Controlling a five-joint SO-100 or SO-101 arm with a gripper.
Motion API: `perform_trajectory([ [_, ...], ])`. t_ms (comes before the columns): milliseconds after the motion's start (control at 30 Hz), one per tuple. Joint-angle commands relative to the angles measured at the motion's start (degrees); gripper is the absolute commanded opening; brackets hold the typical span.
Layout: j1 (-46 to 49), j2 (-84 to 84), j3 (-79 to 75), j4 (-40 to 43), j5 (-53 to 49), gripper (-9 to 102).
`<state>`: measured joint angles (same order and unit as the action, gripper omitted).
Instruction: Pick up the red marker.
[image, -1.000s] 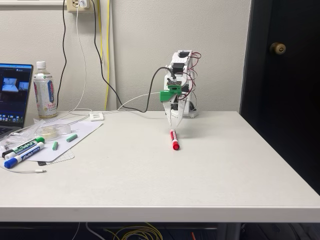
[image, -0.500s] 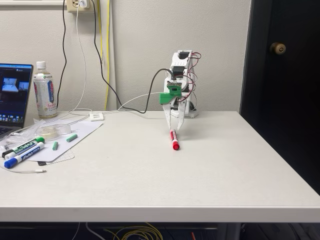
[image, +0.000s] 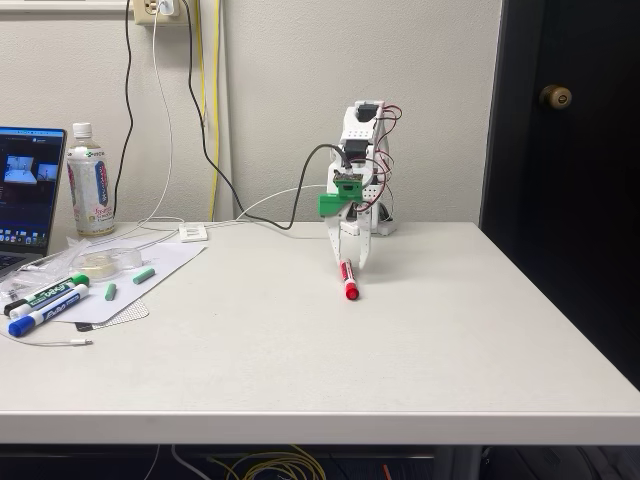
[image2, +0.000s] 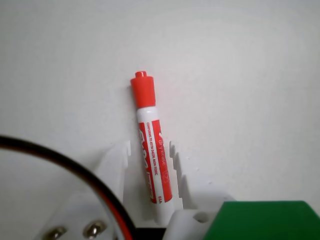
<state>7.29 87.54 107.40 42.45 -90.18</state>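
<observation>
Wrist view: gripper (image2: 149, 152) is low on the table (image2: 240, 75), jaws apart w/ the red marker (image2: 150, 150) lying between them, not clamped yet.

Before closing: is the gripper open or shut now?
Open: in the wrist view, the gripper fingers flank the red marker, gaps both sides.

One red marker (image: 347, 279), one green-capped marker (image: 52, 292), one blue-capped marker (image: 42, 313), one bottle (image: 89, 182), one laptop (image: 28, 190).

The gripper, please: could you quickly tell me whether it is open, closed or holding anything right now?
Gripper: open, fingers either side of the red marker lying on the table, not yet clamped.
</observation>
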Motion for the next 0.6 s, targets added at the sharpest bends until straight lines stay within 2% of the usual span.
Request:
perform_trajectory([
  [0, 0.7, 0.1, -0.5, -1.1, -0.6, 18],
  [567, 1.2, -3.9, -0.4, -4.0, -1.1, 18],
])
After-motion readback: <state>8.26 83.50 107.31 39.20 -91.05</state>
